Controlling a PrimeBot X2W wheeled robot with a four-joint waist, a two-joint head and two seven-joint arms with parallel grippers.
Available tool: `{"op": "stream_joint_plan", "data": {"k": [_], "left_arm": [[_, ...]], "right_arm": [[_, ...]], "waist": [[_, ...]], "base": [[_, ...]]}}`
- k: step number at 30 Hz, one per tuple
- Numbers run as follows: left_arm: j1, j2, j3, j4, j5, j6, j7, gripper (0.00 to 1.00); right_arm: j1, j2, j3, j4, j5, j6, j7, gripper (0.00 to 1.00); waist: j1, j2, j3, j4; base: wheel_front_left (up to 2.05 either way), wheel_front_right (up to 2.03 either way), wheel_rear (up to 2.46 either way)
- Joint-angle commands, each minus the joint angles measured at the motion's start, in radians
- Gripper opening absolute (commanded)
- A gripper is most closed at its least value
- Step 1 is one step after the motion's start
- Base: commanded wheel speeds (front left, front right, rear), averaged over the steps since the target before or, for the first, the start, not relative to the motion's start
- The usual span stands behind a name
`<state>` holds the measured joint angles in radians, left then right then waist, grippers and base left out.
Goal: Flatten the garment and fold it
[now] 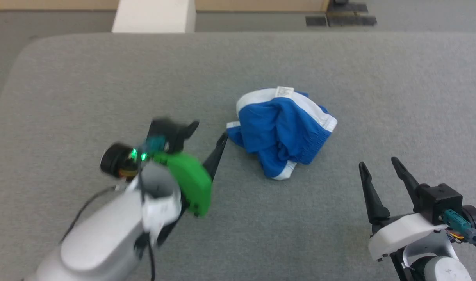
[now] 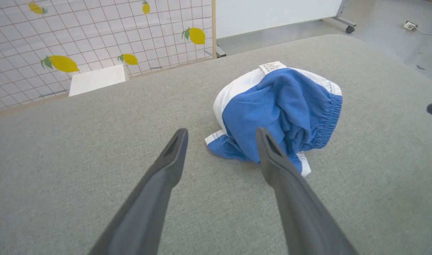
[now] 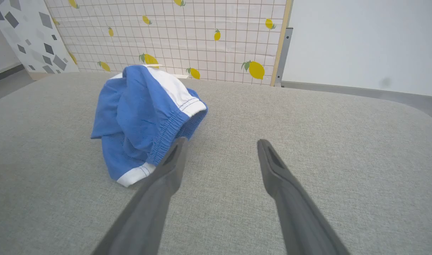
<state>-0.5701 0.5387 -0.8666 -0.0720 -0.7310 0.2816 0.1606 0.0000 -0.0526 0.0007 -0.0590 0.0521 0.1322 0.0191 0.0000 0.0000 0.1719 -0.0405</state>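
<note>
Hovering at the lower left of the head view, the left gripper (image 1: 209, 132) is seen with fingers spread wide and nothing held, one tip just beside the shorts (image 1: 280, 132). The shorts are found at the frame's centre, bunched in a heap on the grey pad (image 1: 105, 78), with the label (image 1: 284, 91) at the heap's upper edge. At the lower right, the right gripper (image 1: 378, 162) is likewise spread wide and empty, near the heap but apart from it. Flattening is judged not yet begun. Next, a hem or waistband edge must be pinched and drawn outward.
</note>
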Motion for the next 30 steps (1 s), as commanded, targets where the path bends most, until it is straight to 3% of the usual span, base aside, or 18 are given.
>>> {"op": "stream_joint_plan", "data": {"k": [1,10,23,24,25,30], "left_arm": [[-0.049,-0.014,0.002,0.023,-0.021,-0.011,0.04,1.0],[-0.294,-0.049,-0.015,0.228,-0.096,-0.122,0.301,1.0],[-0.338,-0.078,-0.041,0.381,-0.118,-0.159,0.364,1.0],[-0.337,-0.076,-0.044,0.385,-0.115,-0.163,0.36,0.36],[-0.336,-0.074,-0.045,0.389,-0.109,-0.167,0.348,0.0],[-0.327,-0.073,-0.029,0.393,-0.1,-0.169,0.274,0.0]], "right_arm": [[-0.017,0.002,0.001,-0.005,-0.008,-0.002,-0.011,1.0],[-0.054,0.002,0.008,0.017,0.011,-0.002,-0.062,1.0],[-0.085,0.002,0.012,0.078,0.038,-0.002,-0.121,1.0],[-0.087,0.002,0.013,0.081,0.039,-0.002,-0.122,1.0],[-0.088,0.002,0.012,0.084,0.039,-0.002,-0.124,1.0],[-0.088,0.002,0.006,0.098,0.034,-0.002,-0.119,1.0]], "waist": [[0.0,0.0,0.076,-0.063],[0.0,0.0,0.189,-0.16],[0.0,0.0,0.247,-0.2],[0.0,0.0,0.248,-0.199],[0.0,0.0,0.248,-0.196],[0.0,0.0,0.218,-0.167]], "base": [[0.0,0.0,0.0],[0.0,0.0,0.0],[0.0,0.0,0.0],[0.0,0.0,0.0],[0.0,0.0,0.0],[0.0,0.0,0.0]]}}
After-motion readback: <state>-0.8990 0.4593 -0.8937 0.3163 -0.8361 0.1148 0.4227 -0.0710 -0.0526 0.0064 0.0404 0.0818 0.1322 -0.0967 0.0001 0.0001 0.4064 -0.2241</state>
